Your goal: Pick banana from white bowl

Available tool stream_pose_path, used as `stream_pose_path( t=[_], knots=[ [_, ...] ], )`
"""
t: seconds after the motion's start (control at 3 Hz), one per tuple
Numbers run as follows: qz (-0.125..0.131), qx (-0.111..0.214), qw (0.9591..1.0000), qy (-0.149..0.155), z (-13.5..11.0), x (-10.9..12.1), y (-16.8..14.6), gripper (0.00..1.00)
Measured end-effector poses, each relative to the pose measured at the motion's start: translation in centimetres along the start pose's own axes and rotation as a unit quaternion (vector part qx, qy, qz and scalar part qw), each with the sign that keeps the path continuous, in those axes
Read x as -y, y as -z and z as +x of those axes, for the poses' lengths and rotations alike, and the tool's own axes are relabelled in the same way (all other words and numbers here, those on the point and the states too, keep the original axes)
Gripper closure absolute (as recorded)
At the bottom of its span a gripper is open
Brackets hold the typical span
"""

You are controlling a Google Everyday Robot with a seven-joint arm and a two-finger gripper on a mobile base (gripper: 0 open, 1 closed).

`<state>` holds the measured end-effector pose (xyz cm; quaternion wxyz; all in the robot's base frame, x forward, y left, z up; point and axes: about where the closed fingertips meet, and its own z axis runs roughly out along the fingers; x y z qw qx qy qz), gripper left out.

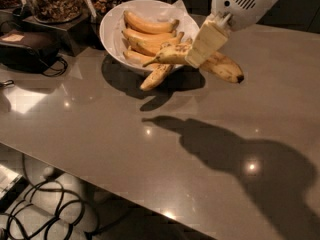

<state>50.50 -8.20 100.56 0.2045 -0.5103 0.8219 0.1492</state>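
1. Looking down on a glossy brown table (100, 134), I see the deep, round white bowl (111, 23) near the top of the view, heaped with curved yellow bananas (147, 25).
2. My gripper (196, 58), its pale blocky fingers narrowed, clamps a brown-speckled banana (222, 66) just right of the bowl's rim.

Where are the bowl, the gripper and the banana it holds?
held banana (225, 68), camera view, its spotted right end.
bowl (106, 33), camera view, left rim.
gripper (196, 58), camera view, fingertips on the banana, right of the bowl.
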Motion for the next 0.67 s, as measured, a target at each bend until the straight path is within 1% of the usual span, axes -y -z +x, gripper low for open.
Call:
stream_pose_path(
  t=[0.33, 0.67],
  knots=[
    [-0.016, 0.015, 0.9997, -0.007, 1.9, -1.78, 0.28, 1.0],
    [-0.017, 0.015, 0.9997, -0.009, 2.1, -1.83, 0.24, 1.0]
  ],
)
